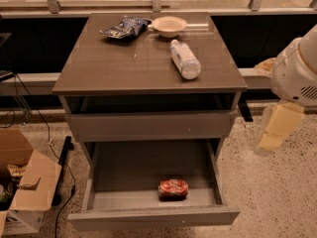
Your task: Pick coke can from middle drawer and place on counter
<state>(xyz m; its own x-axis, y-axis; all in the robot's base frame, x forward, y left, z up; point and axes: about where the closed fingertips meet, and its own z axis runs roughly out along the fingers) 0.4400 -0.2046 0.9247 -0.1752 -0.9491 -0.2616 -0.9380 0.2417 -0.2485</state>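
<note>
Approach step, no grasp yet. Can point(174, 188) lies on side in open drawer point(138, 172), near front. Gripper point(274, 133) hangs right of table point(124, 63), open. Next: swing left, descend over can.

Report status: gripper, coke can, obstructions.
Gripper hangs right of cabinet, outside middle drawer. Coke can on its side in that open drawer, near front. Plastic bottle, bowl, snack bag on counter.
</note>
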